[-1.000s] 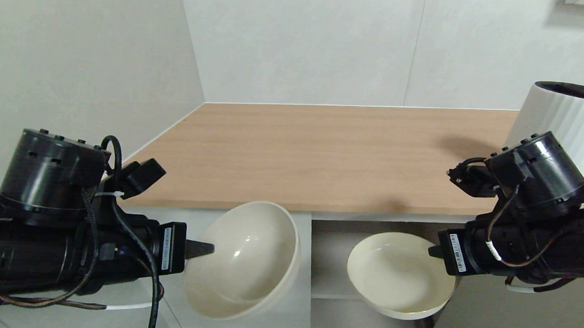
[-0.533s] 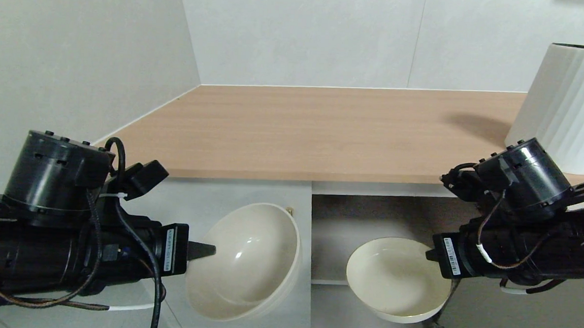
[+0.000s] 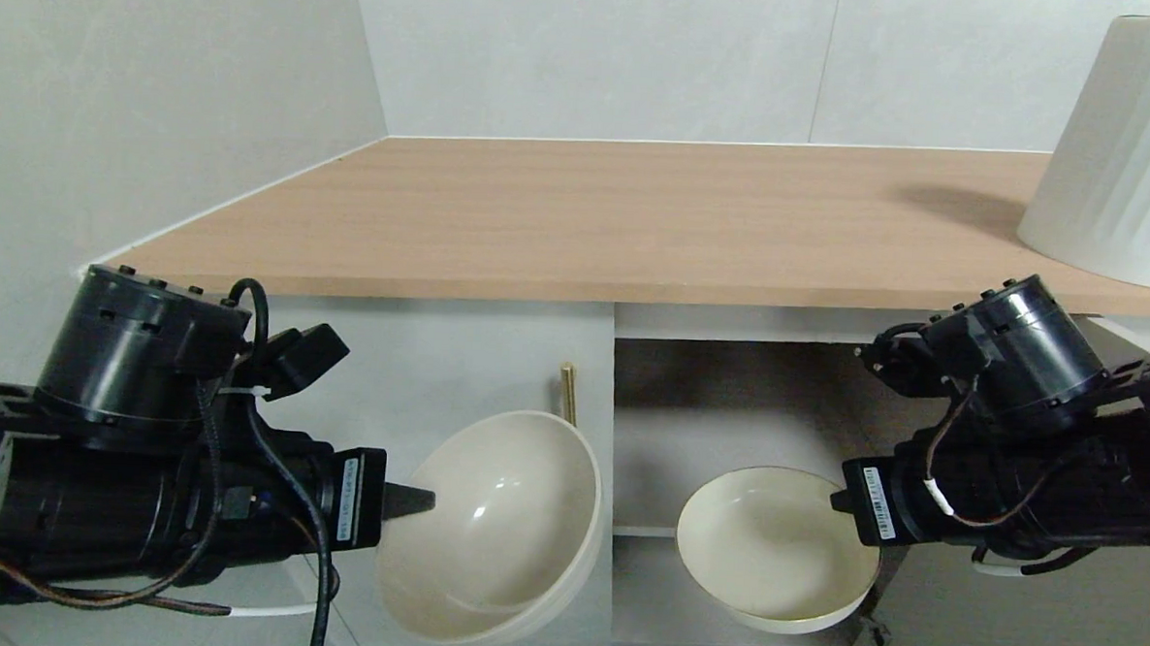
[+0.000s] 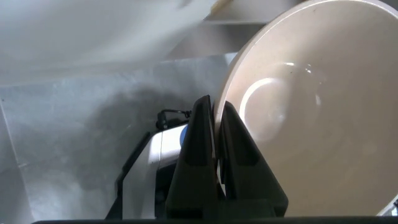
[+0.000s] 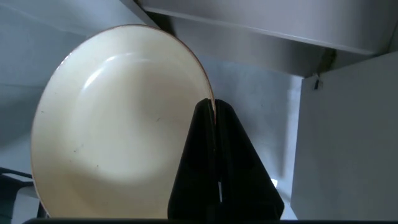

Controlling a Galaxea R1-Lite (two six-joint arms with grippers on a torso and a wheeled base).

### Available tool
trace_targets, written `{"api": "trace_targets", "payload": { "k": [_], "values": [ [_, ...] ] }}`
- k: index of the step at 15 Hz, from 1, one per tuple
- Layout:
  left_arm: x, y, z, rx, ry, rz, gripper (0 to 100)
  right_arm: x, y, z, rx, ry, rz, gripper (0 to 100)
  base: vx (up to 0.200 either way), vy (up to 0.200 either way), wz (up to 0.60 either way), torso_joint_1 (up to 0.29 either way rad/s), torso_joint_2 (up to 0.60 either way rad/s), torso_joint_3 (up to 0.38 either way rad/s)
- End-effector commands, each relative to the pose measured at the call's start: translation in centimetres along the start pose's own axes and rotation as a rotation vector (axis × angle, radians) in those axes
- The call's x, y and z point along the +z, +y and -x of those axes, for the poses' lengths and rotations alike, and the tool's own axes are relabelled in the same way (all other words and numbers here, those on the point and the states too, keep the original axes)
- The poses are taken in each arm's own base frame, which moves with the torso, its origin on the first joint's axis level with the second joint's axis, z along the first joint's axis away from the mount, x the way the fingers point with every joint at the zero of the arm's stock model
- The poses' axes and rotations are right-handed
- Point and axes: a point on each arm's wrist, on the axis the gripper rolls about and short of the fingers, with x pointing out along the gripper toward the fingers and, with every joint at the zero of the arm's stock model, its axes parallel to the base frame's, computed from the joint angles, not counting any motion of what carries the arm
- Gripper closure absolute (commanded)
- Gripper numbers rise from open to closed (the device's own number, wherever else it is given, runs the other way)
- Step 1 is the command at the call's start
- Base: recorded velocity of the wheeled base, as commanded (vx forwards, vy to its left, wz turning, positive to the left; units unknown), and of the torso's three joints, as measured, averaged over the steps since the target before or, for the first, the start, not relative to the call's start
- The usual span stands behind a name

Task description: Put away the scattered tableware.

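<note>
Left tool point(image 3: 412, 498) clamped on the rim of the big bowl point(image 3: 498, 533), held in front of the closed cupboard door point(image 3: 476, 358). Right tool point(image 3: 844, 498) clamped on the rim of the shallow bowl point(image 3: 769, 550), facing the open cupboard point(image 3: 727, 398) under the table point(image 3: 638, 219). Right arm is nearer the opening, and the shelf probably fits the bowl.

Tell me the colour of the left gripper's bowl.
Cream; the bowl shows best in the head view.

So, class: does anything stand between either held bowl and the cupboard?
The shallow bowl in the right gripper faces the open compartment; nothing visible blocks it. The deep bowl in the left gripper hangs before a closed door, which would likely bar that side.
</note>
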Motion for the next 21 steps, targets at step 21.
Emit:
{"api": "trace_targets", "payload": {
  "k": [21],
  "values": [
    [-0.2, 0.2, -1.0, 0.013, 0.037, 0.006, 100, -1.2, -6.0, -25.3, -0.272, -0.117, -0.250, 100, 0.000, 0.000, 0.00, 0.000, 0.00, 0.000]
  ]
}}
